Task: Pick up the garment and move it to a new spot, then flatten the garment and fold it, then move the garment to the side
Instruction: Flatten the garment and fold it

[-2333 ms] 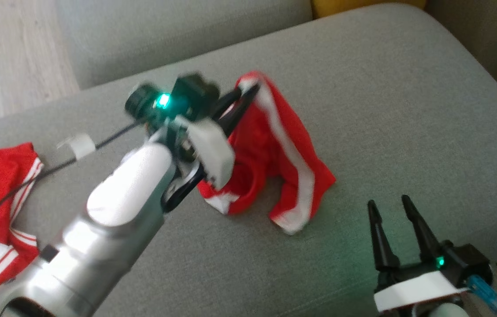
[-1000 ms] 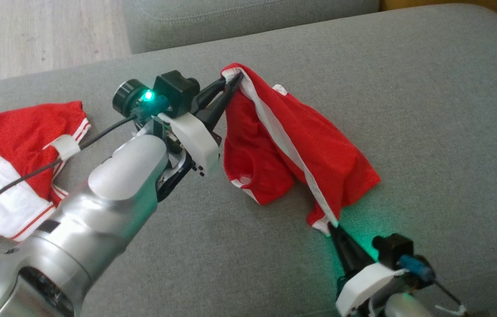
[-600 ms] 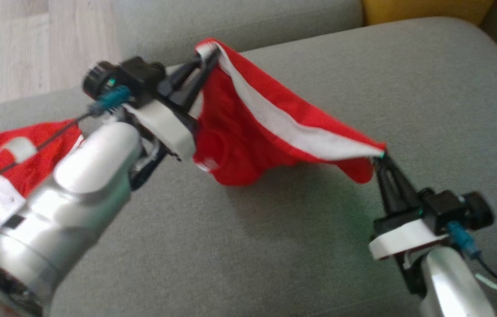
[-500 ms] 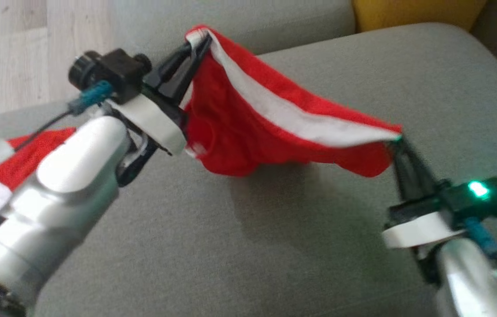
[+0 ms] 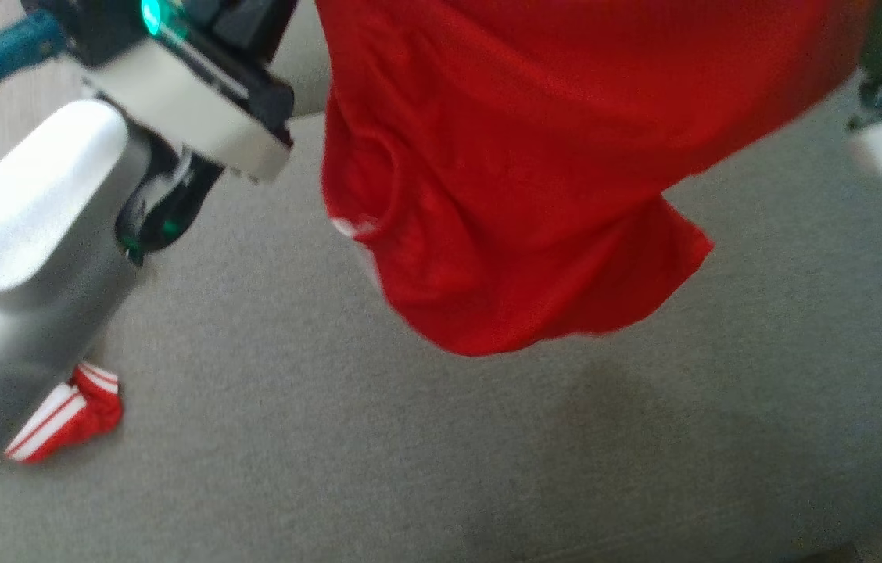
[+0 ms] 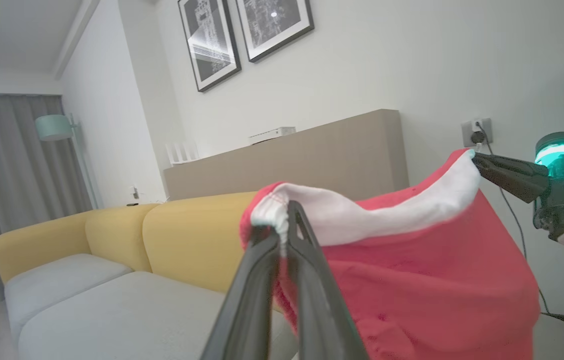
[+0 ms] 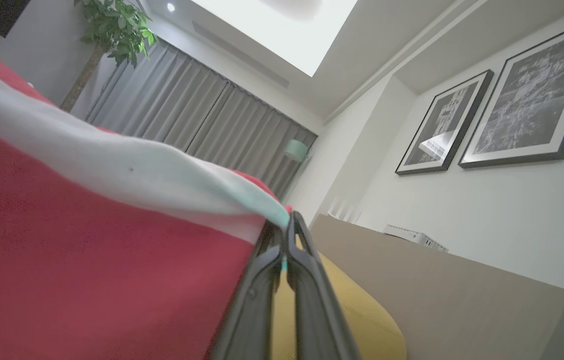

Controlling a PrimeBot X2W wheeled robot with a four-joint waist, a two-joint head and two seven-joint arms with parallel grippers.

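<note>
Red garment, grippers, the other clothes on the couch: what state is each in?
red garment: lifted off the couch, hanging between both grippers
left gripper: shut on the garment's white band
right gripper: shut on the band's other end
striped piece: lying on the couch, partly behind the left arm

Soft, even room light; head view smeared by motion

In the head view the garment [image 5: 519, 195] is blurred, and a faint shadow is cast on the cushion [image 5: 253, 469] beneath it. In the wrist views the left gripper [image 6: 287, 212] and right gripper [image 7: 287, 222] are rendered sharp, walls are bowed at the edges, and the ceiling panel [image 7: 282, 25] above the right gripper is blown out.
</note>
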